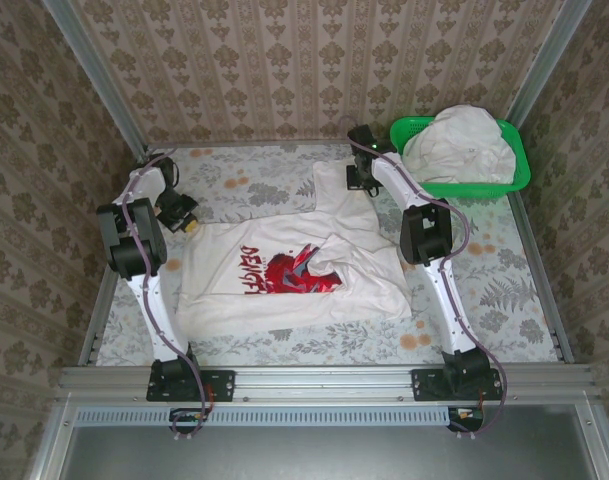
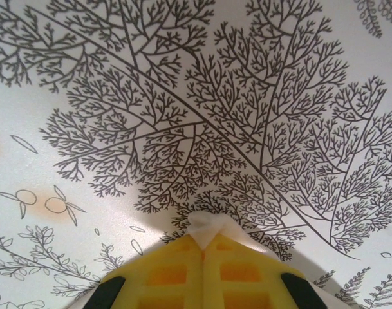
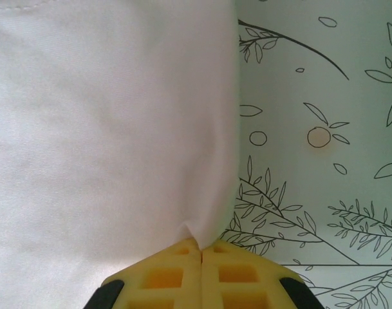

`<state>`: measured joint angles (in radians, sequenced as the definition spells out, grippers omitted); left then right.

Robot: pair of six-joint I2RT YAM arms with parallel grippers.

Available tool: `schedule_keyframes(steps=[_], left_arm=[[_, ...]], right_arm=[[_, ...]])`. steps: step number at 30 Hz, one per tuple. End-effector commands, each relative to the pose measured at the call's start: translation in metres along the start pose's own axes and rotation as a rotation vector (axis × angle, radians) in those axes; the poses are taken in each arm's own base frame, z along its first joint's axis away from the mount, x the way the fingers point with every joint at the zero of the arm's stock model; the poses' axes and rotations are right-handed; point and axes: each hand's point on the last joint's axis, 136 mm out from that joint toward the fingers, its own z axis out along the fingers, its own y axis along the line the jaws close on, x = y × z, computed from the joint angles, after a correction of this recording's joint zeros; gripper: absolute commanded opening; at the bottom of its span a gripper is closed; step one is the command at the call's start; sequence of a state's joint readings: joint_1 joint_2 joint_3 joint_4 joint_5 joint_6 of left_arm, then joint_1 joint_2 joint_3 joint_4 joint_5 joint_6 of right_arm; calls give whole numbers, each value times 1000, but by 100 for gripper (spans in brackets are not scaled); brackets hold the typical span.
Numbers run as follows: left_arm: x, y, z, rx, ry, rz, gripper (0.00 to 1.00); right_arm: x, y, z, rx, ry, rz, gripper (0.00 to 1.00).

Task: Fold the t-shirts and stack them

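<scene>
A white t-shirt [image 1: 284, 275] with a red, black and blue graphic and red lettering lies spread and rumpled mid-table. My left gripper [image 1: 184, 222] is shut on its left edge; a small tuft of white cloth [image 2: 212, 226] pokes out between the yellow fingertips. My right gripper [image 1: 364, 180] is shut on the shirt's far corner, where the white fabric [image 3: 112, 129] runs into the closed yellow pads [image 3: 183, 248]. Another white t-shirt [image 1: 454, 145] is bundled in the green basket.
The green plastic basket [image 1: 519, 175] stands at the back right corner. The table wears a leaf-and-fruit patterned cloth [image 1: 494, 280]. Patterned walls close in on three sides, and a metal rail [image 1: 324, 380] runs along the near edge.
</scene>
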<state>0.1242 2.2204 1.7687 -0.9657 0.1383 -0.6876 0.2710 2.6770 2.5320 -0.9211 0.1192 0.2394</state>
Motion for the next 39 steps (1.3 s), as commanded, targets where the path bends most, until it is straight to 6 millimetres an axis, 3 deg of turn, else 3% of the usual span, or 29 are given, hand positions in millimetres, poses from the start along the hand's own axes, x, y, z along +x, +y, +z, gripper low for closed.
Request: schedule_keyframes(steps=[1,7,15,28,39], left_arm=[[-3,-12,-32,54,-60,12,0],[3,-14,-58,95,-98,26,0],[18,-11,-85,120,-105,88,0],[59,21,-108,155,-99,115,0],[92,64,-121,168,-89,99,0]], right_arm=[[-32,-2,-57,-18,-103,-11,0],[-35,-3,-93,-33,-143,0,0],[-19,0,-137,-93,-158,2,0],[31,15,-195,-207,-140,-49,0],[87,5,-244,-197,-115,-158,0]])
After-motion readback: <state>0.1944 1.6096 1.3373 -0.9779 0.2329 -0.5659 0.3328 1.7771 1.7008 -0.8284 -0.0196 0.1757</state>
